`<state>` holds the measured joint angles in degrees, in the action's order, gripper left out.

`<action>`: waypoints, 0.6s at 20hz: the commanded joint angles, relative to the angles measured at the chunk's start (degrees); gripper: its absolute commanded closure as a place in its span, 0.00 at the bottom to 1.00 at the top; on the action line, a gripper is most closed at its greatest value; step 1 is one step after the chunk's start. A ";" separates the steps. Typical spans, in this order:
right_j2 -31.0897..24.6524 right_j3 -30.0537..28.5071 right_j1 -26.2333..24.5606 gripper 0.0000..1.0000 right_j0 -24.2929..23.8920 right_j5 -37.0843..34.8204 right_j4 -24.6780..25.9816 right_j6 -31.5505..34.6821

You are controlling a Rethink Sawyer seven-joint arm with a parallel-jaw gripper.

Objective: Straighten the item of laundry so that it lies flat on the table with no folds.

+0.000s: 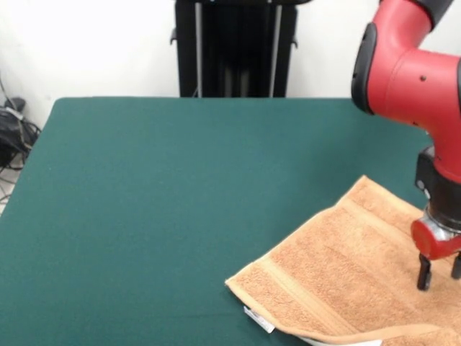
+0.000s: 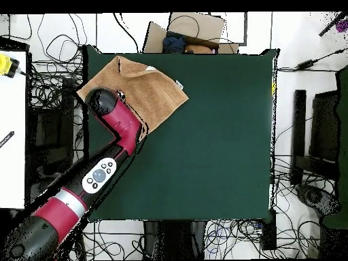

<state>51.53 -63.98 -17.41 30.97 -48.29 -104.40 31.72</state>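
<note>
Front and overhead views of the table [image 1: 144,216] with the towel [image 1: 346,281] at one corner. Nearest the front camera, the towel's edge shows a narrow strip turned back over itself along the bottom, with small white tags [image 1: 259,319] at the corner beside it; so the cloth is not yet flat. A woven band runs just inside this end, and a second band lies towards the far end. In the overhead view the towel [image 2: 146,92] sits askew at a table corner, and one corner appears to reach the table's edge.

My gripper [image 1: 439,276] stands over the towel's middle-right part, fingers [image 1: 424,274] pointing down with a visible gap between them, clamped on nothing; whether the tips touch the pile I cannot tell.

Risks, as I judge them: closing here would pinch mid-cloth and raise a new ridge rather than remove the turned strip. Dragging outward could slide the towel off the nearby table edge. My own arm [image 2: 112,119] covers part of the towel from above, so folds beneath it may go unnoticed.

Farther off, the green surface is open. Beyond the table stand a black frame [image 1: 238,47] and cables [image 1: 14,133], well apart from the work; nothing blocks the fold.
</note>
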 commanded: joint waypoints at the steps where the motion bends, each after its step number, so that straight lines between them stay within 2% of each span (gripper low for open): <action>1: -14.60 -6.04 -2.17 0.00 -1.13 8.92 1.32 -6.00; 4: -15.11 -6.14 -1.83 0.00 -1.71 9.32 4.07 -1.56; 8: -12.26 -3.78 -2.29 0.00 -4.41 0.45 17.59 16.55; 12: -6.22 1.13 -4.42 0.00 -6.39 -6.74 29.39 32.77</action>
<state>49.42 -62.07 -14.29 28.87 -47.99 -89.88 32.85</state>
